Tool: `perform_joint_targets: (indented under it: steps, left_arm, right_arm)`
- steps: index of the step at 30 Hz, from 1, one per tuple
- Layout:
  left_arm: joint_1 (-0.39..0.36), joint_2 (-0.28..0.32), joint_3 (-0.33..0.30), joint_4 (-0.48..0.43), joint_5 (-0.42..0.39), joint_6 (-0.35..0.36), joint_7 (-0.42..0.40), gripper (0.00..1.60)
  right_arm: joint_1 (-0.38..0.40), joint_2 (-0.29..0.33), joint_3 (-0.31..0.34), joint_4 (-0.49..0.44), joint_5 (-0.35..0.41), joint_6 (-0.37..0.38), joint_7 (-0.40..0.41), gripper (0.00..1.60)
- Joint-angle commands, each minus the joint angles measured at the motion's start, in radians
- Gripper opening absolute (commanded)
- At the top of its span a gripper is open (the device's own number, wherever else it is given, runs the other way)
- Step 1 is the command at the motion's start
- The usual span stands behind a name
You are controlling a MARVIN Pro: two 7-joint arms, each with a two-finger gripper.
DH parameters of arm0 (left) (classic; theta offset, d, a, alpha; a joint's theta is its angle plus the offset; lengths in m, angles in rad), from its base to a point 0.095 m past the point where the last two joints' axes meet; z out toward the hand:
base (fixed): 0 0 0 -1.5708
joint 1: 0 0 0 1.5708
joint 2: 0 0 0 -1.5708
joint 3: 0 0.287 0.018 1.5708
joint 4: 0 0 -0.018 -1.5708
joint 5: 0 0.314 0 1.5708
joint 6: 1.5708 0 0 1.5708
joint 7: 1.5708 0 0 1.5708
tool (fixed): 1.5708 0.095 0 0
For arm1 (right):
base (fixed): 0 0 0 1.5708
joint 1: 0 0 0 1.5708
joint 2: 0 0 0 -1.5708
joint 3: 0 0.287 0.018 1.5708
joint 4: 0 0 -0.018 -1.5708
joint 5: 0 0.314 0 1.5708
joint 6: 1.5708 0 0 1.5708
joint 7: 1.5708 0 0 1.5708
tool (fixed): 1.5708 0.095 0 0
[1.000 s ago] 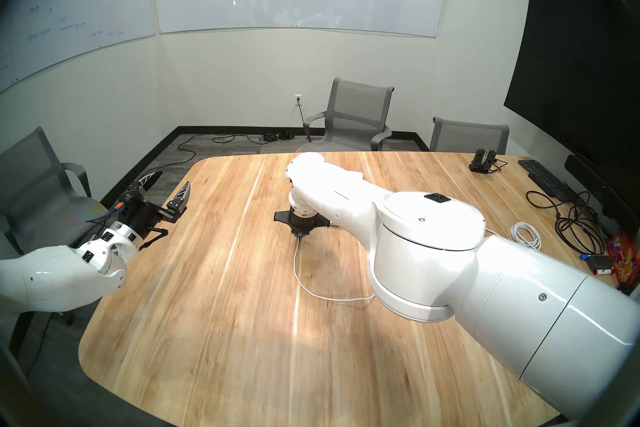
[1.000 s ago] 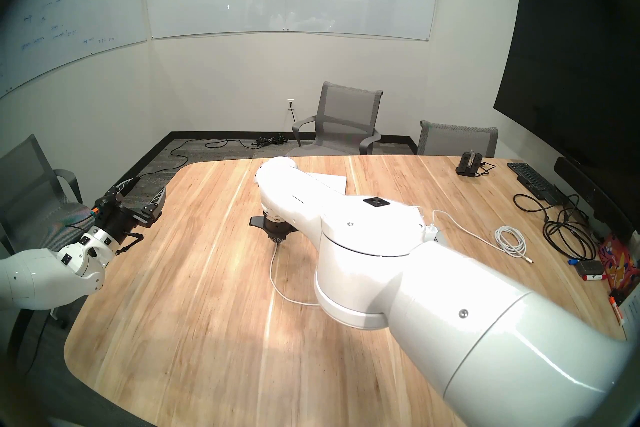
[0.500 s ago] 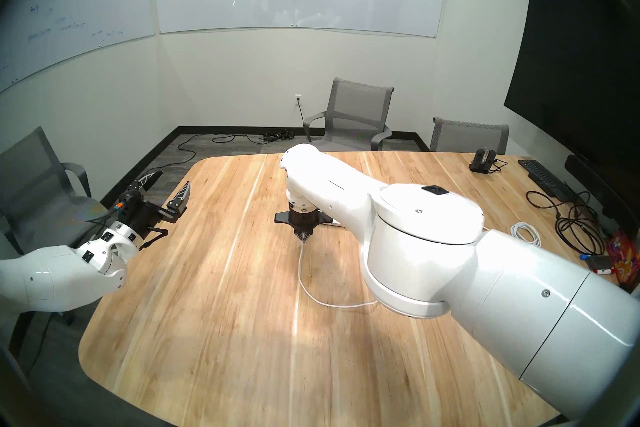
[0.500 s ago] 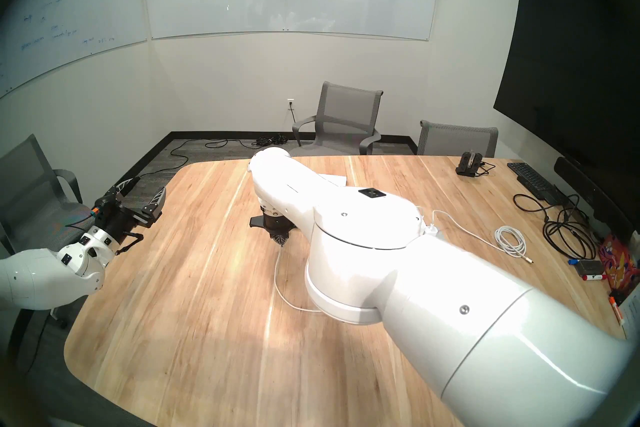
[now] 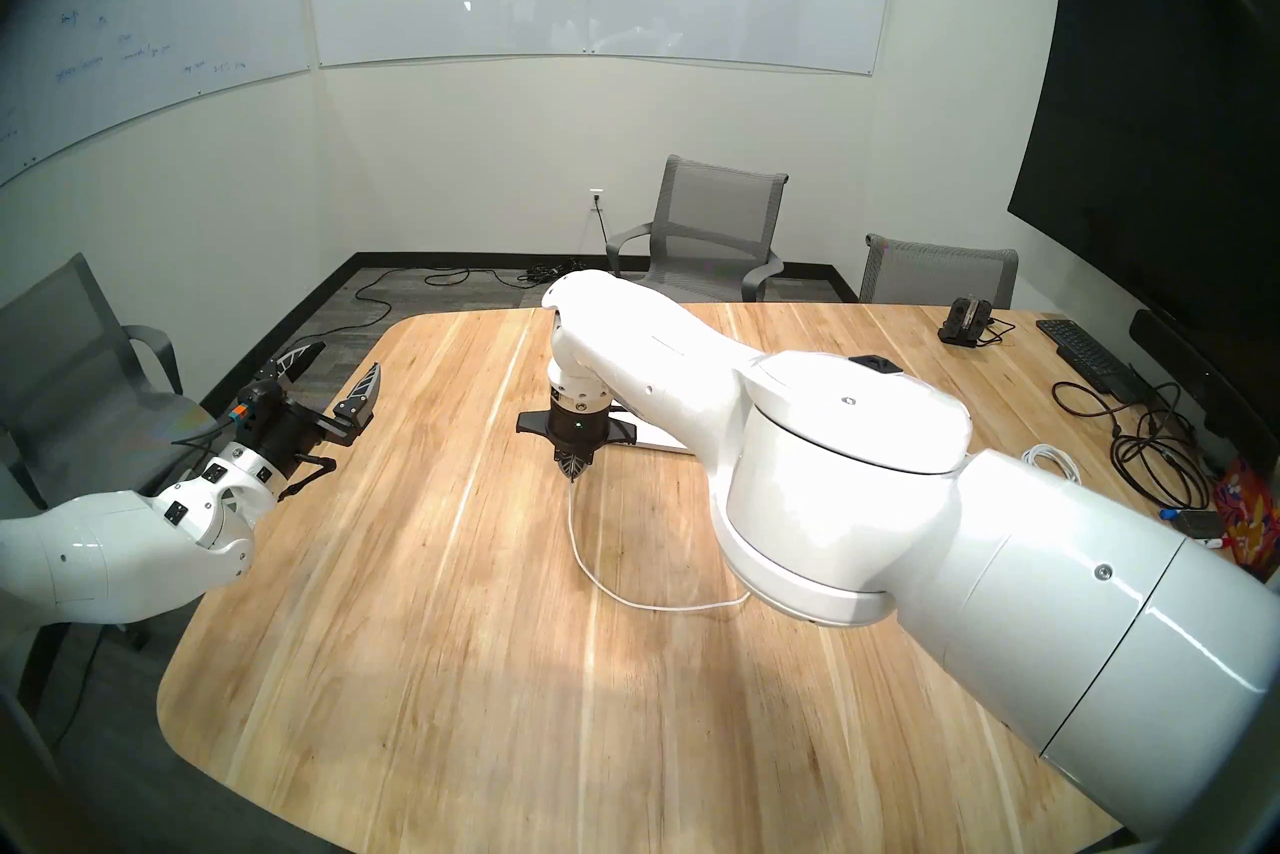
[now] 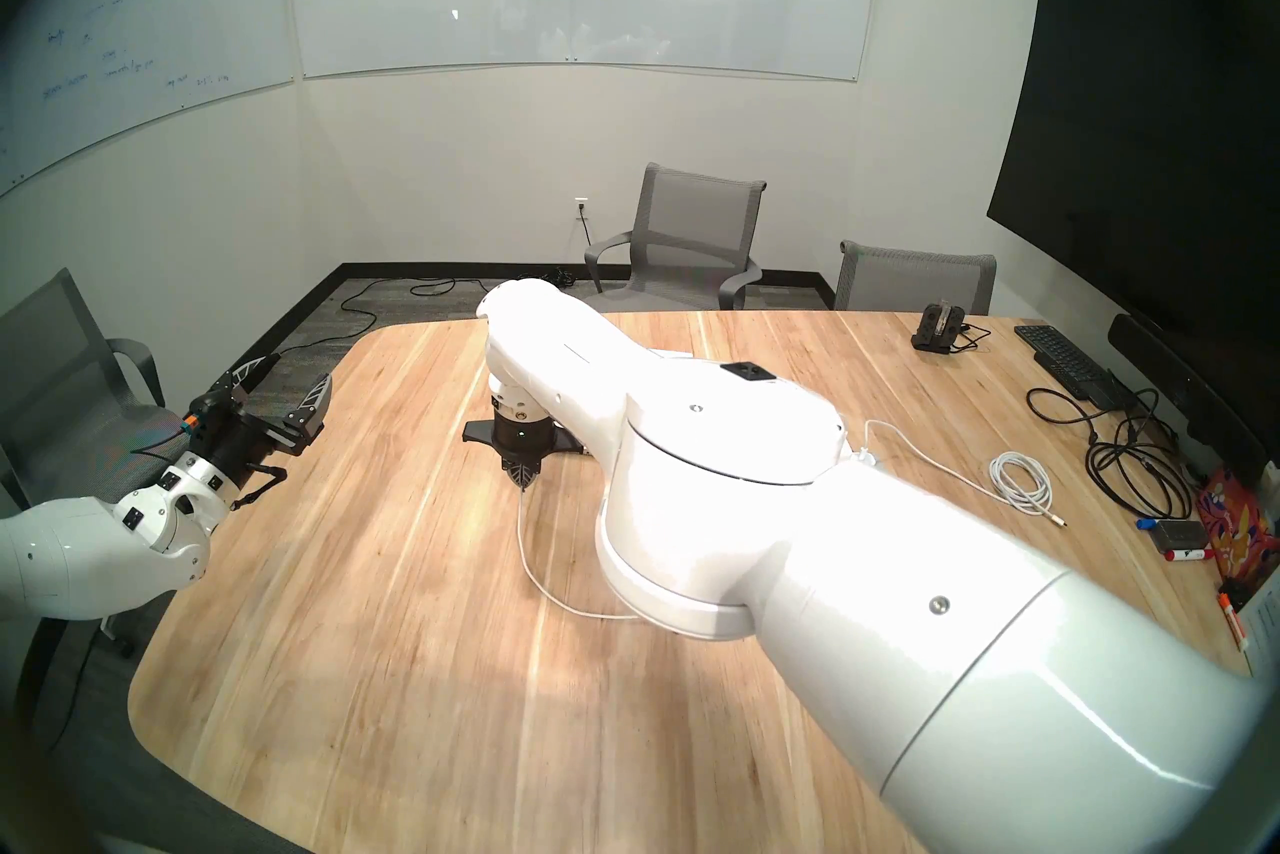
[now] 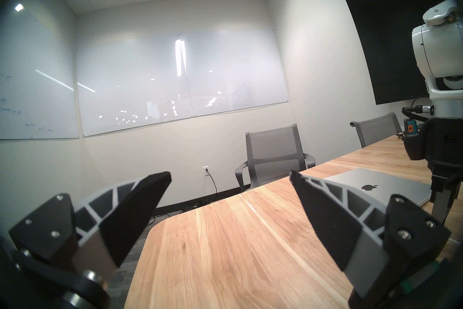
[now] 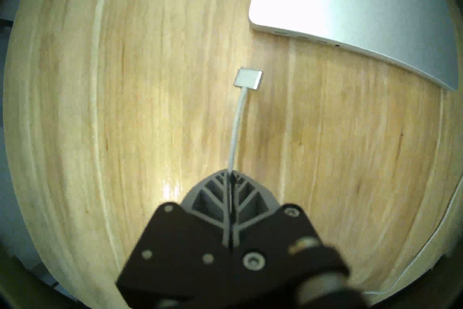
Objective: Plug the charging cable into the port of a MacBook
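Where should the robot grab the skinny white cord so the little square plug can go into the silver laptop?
Best on the thin white cord close behind its flat silver-white plug, coming from above. The right pincer is shut on the cord farther back, so the plug dangles loose. A closer hold would probably steady it, flat side level, for the dark slots on the silver laptop edge.

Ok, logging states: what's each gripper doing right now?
Left gripper: open, empty.
Right gripper: shut on the thin white charging cable.
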Motion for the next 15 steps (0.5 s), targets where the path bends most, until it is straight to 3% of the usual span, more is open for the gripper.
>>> perform_joint_targets:
  steps: [1,15]
  left_arm:
    - [-0.015,0.001,-0.013,-0.002,0.0,-0.005,0.001,1.6]
    - [-0.015,0.001,-0.013,-0.002,0.0,-0.005,0.001,1.6]
  right_arm:
    - [0.016,0.031,0.027,-0.022,0.039,-0.001,-0.032,0.0]
    - [-0.042,0.093,0.05,-0.116,0.079,-0.001,-0.012,0.0]
